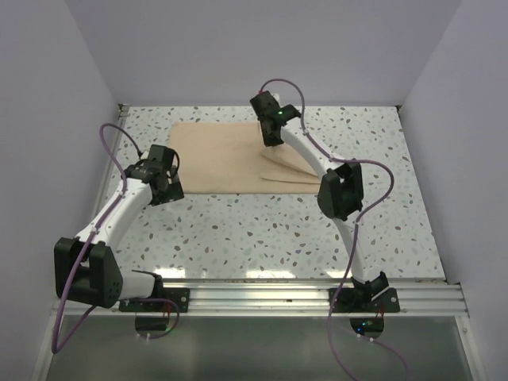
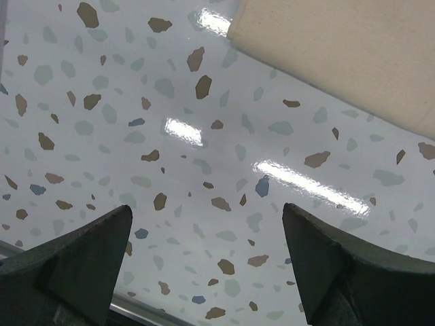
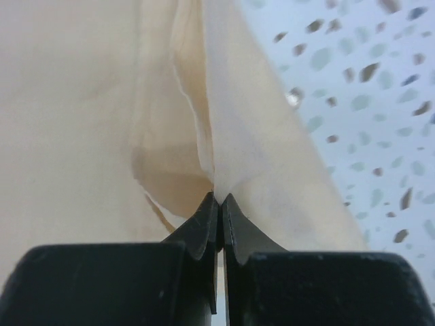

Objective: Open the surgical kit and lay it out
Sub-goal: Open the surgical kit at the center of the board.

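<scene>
The tan cloth wrap [image 1: 218, 157] lies on the speckled table at the back middle. My right gripper [image 1: 271, 136] is shut on a fold of the cloth [image 3: 224, 136] and lifts it into a tent at the wrap's right side. In the right wrist view the right gripper [image 3: 219, 198] pinches the cloth at its tip. My left gripper [image 1: 164, 188] is open and empty just off the wrap's near left corner. In the left wrist view the left gripper [image 2: 207, 224] hangs over bare table, with the cloth's corner [image 2: 340, 47] at the upper right. No steel tray or instruments are in view.
White walls close in the table [image 1: 278, 230] on the left, back and right. An aluminium rail [image 1: 262, 298] runs along the near edge with both arm bases on it. Purple cables loop off both arms.
</scene>
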Motion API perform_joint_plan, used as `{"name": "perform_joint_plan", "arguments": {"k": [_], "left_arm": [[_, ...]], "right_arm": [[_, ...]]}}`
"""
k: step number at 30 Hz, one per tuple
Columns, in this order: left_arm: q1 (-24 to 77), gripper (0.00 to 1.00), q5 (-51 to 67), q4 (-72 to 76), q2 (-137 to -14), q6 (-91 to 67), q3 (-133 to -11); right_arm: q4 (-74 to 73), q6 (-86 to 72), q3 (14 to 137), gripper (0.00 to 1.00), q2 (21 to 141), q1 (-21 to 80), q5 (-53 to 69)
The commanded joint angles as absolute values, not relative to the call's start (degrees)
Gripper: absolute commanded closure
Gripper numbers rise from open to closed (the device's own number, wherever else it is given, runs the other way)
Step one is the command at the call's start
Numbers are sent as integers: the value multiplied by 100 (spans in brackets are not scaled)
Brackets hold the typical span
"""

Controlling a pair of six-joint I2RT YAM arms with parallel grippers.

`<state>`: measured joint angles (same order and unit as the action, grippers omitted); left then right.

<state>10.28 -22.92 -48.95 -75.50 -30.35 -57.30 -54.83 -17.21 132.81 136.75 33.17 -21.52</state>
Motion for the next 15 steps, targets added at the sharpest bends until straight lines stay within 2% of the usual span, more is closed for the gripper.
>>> {"name": "perform_joint_plan", "arguments": {"k": [1, 6, 7, 8, 9, 10, 15], "left_arm": [[1028, 4, -2408, -4957, -7638, -2988, -5976], [1028, 4, -2303, -5106, -7760, -2971, -6248], [1028, 4, -2277, -5133, -7778, -2971, -6284], [1028, 4, -2259, -5159, -7804, -2962, -6328], [1028, 5, -2233, -5229, -7857, -2953, -6415], [1028, 4, -2232, -5264, -7875, -2944, -6460], [1028, 4, -2267, -5353, -7901, -2909, -6600]], "right_arm": [[-5274, -1398, 13807, 100, 13509, 2559, -3251], [-4678, -1169, 14361, 100, 13869, 1812, -3795], [-4545, -1056, 14440, 95, 13913, 1750, -3814], [-4413, -1002, 14493, 85, 14044, 1679, -3832], [-4299, -993, 14685, 16, 14115, 1566, -3902], [-4254, -984, 14739, 2, 14194, 1512, -3902], [-4113, -984, 14705, 2, 14090, 1389, -4026]]}}
